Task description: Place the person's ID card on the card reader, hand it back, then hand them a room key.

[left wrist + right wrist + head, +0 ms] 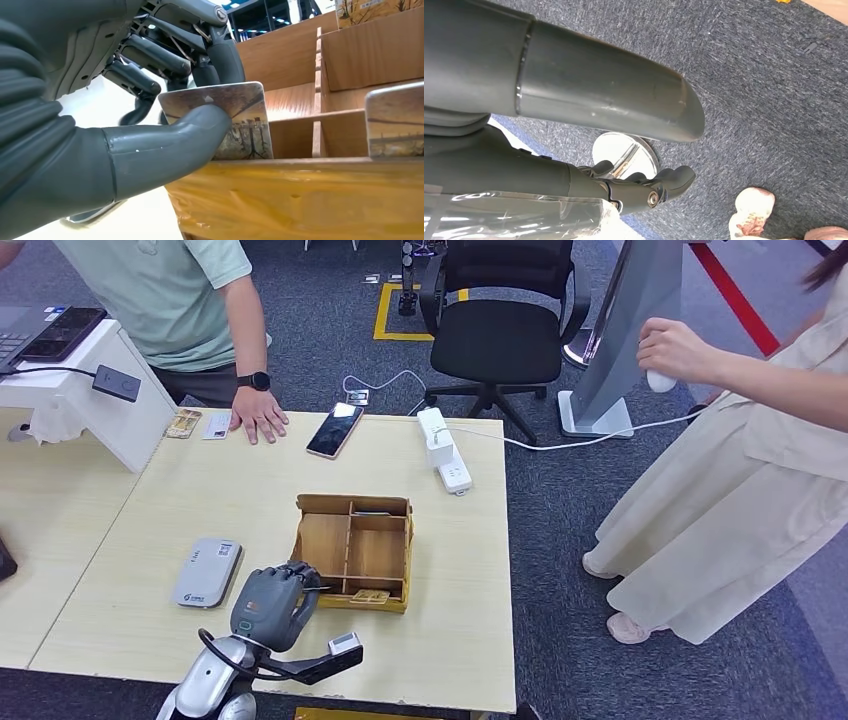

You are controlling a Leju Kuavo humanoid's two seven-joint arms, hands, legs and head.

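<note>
left hand at the near-left corner of the wooden organizer box, thumb and fingers pinching a room key card by one end, card standing on edge with its long axis running along the box's front wall, its lower edge hidden behind that wall so can't tell whether it's lifted free yet; judging by the task this is the key pickup stage, so the move ahead is lift clear then carry across the table; which person is the recipient isn't certain, the one in the green shirt has a hand flat on the far edge, far-left of the box, the other stands off the table's right side; left hand is the near one, right hand hangs by the robot's side over the carpet, fingers open and nearly straight, nothing in them; counts: two key cards plain in the left wrist view, the pinched one plus a second card upright in the next compartment, maybe a third at the back wall; one grey card reader just left of the hand; two small cards at the far-left edge, one white card possibly the ID, can't confirm; one phone, one power strip, two people
</note>
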